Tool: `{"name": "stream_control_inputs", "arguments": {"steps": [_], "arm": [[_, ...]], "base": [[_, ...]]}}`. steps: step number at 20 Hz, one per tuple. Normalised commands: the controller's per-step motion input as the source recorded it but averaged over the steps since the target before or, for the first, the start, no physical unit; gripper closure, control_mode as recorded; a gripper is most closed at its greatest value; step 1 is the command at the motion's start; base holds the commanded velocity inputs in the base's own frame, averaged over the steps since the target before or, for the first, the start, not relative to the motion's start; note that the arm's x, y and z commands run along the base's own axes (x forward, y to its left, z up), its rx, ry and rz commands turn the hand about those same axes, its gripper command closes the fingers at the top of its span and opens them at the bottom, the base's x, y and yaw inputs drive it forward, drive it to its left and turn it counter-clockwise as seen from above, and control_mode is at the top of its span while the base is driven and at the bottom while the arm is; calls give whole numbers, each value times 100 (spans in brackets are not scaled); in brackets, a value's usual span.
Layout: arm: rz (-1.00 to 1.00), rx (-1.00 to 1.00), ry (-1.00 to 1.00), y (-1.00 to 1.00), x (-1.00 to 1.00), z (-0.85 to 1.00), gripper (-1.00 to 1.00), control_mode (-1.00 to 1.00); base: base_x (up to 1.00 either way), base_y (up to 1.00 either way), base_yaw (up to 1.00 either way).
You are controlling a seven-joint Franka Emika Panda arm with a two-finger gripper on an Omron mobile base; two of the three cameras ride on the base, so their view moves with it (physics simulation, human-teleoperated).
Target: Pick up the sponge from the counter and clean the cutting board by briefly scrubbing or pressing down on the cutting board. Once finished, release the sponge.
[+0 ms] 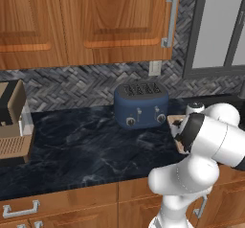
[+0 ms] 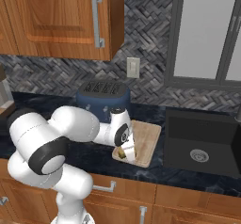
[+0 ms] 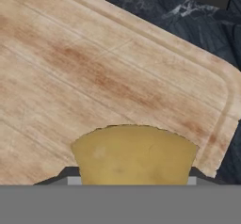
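Where hand [image 2: 126, 153] presses, sponge [image 3: 134, 155] in its grip.

counter [image 1: 81, 145]: dark marble top I work over, across mid-frame in both base views | toaster [image 1: 141, 104]: blue, centre of my left base view, standing on it | cutting board [image 2: 147, 140]: flat on it, centre-right in right base view | coffee machine [image 1: 12, 121]: left edge | sink [image 2: 202, 140]: black, set in at right

Arm bent low, pincer [image 2: 126, 153] (downward) gripping.
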Motion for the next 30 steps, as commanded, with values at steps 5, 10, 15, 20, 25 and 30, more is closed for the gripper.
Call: {"name": "stream_control_inputs", "arguments": {"steps": [5, 10, 15, 20, 25, 30], "arm": [[0, 0, 0, -67, -18, -19, 100, -100], [0, 0, 0, -72, -24, -15, 100, -100], [0, 0, 0, -64, -21, -17, 100, -100], [0, 0, 0, -13, 1, -9, 100, -100], [-1, 0, 0, 14, 23, 0, 100, -100], [0, 0, 0, 9, 26, 0, 100, -100]], "base": [[0, 0, 0], [0, 0, 0], [0, 0, 0], [0, 0, 0], [0, 0, 0], [0, 0, 0]]}}
